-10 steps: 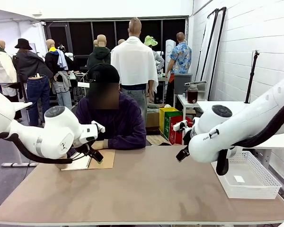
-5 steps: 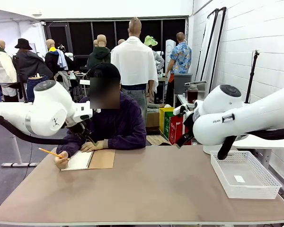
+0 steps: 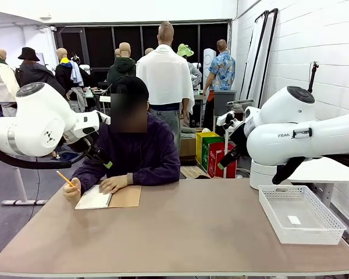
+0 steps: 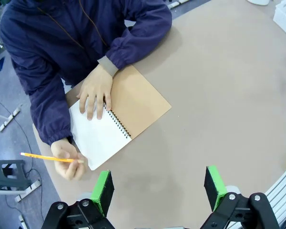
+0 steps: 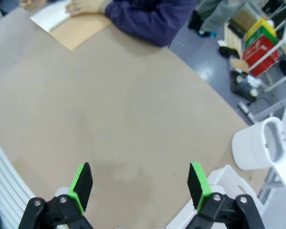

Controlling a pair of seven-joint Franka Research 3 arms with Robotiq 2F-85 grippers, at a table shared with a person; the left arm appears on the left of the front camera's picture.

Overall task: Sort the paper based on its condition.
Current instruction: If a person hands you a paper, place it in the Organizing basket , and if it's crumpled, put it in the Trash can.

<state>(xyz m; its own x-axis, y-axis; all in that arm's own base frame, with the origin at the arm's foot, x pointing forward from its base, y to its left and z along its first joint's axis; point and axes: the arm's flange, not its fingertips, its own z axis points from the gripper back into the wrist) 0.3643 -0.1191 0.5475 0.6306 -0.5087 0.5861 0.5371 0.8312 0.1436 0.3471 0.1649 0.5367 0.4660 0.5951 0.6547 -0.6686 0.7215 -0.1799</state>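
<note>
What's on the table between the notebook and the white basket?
Nothing. In the front view, the table between the notebook and the white basket is bare brown tabletop.

The front camera sits low at the robot's edge of the tan table (image 3: pixel 192 232), facing straight across it at a seated person (image 3: pixel 142 157) on the far side. The left wrist camera hangs high over the table's left part, looking steeply down past the left gripper (image 4: pixel 157 177), fingers parted at the bottom edge, onto an open spiral notebook (image 4: pixel 133 107). The right wrist camera looks down from high up past the right gripper (image 5: pixel 139 167), likewise parted, over the table's middle. The notebook, at its top left corner, appears in all three views.
</note>
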